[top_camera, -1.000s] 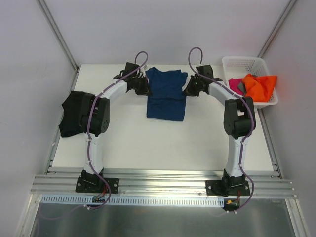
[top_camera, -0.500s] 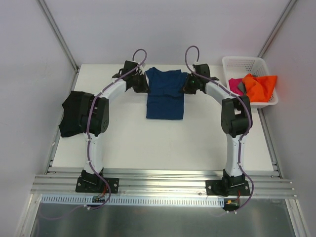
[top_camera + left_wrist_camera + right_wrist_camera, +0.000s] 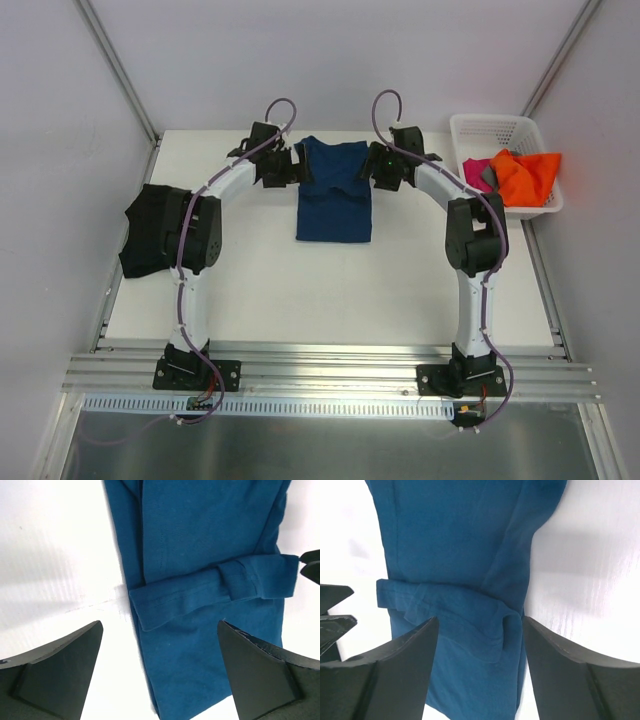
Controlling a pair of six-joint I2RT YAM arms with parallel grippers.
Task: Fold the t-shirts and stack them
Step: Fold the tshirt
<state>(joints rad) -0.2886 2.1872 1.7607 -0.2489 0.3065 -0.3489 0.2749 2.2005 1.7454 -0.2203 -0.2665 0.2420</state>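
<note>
While we hold both pincers spread wide, neither pinches anything; the left gripper [image 3: 160, 625] hangs over the left edge of the navy blue t-shirt [image 3: 335, 205] and the right gripper [image 3: 480, 620] over its right edge; whether the black wedge-shaped fingers [image 3: 60, 670] touch the cloth we cannot tell; the shirt lies at the far middle of the white table [image 3: 300, 290], soft matte knit folded into a narrow rectangle, 2 hemmed sleeves laid across it; a black t-shirt [image 3: 148, 232] sits crumpled at the left edge; orange cloth [image 3: 527, 172] and magenta cloth [image 3: 474, 167] fill the white lattice basket [image 3: 495, 125].
</note>
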